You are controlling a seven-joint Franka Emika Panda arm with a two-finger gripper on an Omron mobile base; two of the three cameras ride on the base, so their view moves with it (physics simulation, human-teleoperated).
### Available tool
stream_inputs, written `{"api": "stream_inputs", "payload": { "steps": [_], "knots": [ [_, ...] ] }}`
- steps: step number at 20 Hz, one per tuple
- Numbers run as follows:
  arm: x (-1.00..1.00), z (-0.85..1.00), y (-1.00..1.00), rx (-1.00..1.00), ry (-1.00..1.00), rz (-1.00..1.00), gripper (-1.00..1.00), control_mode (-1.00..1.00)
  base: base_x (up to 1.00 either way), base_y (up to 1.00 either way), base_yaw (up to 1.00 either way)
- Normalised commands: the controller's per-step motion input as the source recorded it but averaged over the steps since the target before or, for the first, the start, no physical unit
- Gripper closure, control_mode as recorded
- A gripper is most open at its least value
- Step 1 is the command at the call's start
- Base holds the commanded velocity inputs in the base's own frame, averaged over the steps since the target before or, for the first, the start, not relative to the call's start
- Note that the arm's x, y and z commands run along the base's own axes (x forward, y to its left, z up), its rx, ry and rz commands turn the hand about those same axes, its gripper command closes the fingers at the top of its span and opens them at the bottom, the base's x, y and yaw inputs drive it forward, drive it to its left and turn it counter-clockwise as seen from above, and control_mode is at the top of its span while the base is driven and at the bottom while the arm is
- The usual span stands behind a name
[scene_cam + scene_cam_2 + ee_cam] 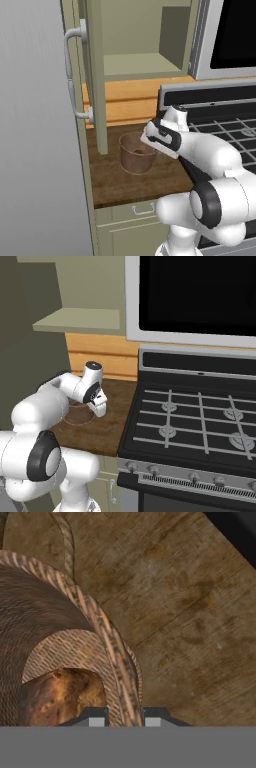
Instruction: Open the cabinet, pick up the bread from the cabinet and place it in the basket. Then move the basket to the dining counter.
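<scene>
**Straddling the basket rim: gripper over the woven basket on the counter**

Reading the left base view from left to right: the cabinet [95,75] stands open, its tall panelled door swung out edge-on toward the camera, with the long curved whitish handle [71,75] on the door's left face. Behind the door the bare cabinet shelf [135,65] is exposed, and below it runs the orange plank backsplash [125,102]. The round brown woven basket [135,155] stands upright on the dark wood counter [130,182], just right of the door's lower edge. A small dark lump, the bread [138,150], lies on the basket floor. The gripper [150,142] hangs at the basket's right rim, carried by the white arm rising from the lower right. The stove [225,125] adjoins the counter on the right.

In the hand view, the bread [60,697] rests inside the basket [45,612], at lower left. The woven rim passes between the two fingertips [96,718], one tip inside the basket and one outside. The jaws stand narrowly apart around the rim; whether they press on it cannot be told.

In the right base view, the gripper [100,406] points down over the basket [80,417], left of the stove [195,426].
</scene>
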Motion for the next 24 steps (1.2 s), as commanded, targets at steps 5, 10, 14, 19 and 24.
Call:
{"api": "stream_inputs", "payload": {
  "steps": [5,10,14,19,24],
  "knots": [
    [-0.62,0.86,0.0,0.01,-0.06,-0.03,1.0,-1.0,0.0,0.0,0.0],
    [-0.59,1.0,0.0,-0.07,-0.03,-0.01,1.0,-1.0,0.0,0.0,0.0],
    [-0.81,0.98,0.0,-0.05,0.0,-0.04,1.0,-1.0,0.0,0.0,0.0],
    [-0.79,0.43,-0.39,-0.02,-0.02,-0.12,1.0,-1.0,0.0,0.0,0.0],
    [-0.66,0.15,-0.8,0.01,-0.01,-0.22,1.0,-1.0,0.0,0.0,0.0]
  ]
}}
